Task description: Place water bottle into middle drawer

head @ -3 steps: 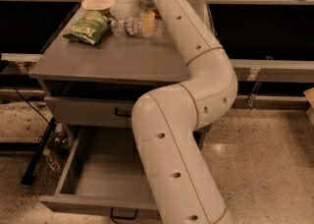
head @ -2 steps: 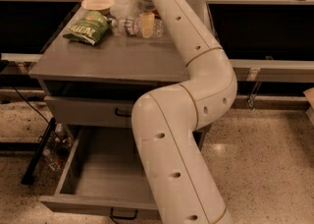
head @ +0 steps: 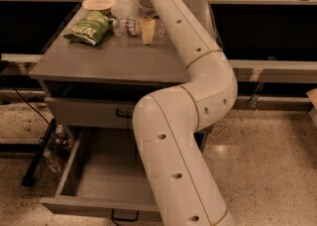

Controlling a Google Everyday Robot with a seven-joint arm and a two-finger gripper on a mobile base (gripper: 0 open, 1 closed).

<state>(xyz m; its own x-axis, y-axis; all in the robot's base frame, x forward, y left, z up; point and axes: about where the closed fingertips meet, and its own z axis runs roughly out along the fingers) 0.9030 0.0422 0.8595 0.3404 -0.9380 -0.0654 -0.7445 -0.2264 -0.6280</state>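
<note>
The water bottle lies on its side at the back of the grey cabinet top, clear and ribbed, its cap end pointing left. My gripper reaches down over the bottle's middle from the arm, and a tan part of it stands in front of the bottle. The middle drawer is pulled out at the bottom of the cabinet, a plain grey tray with nothing in it and a small black handle on its front. The arm's lower link covers the drawer's right part.
A green chip bag and a pale bowl sit left of the bottle. The drawer front above is closed. Small bottles and a black bar lie on the speckled floor at the left.
</note>
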